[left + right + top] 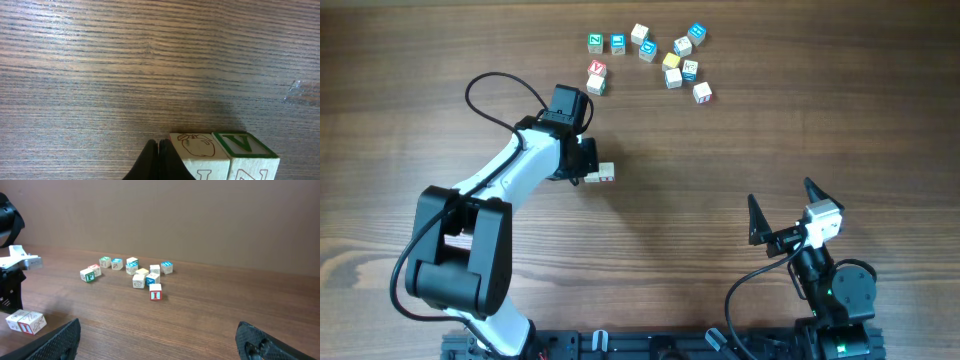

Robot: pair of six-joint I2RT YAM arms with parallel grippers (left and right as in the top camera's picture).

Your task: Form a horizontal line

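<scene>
Left gripper (159, 159) clenched on nothing, tips against the left end of the two-cube row (600, 176), mid-frame overhead. Right gripper (781, 193) released, lower right. Loose cubes (660, 55) top centre.

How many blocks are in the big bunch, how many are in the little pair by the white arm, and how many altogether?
Blocks in the far bunch: 12
Blocks in the pair beside the left pincer: 2
Total blocks: 14
</scene>
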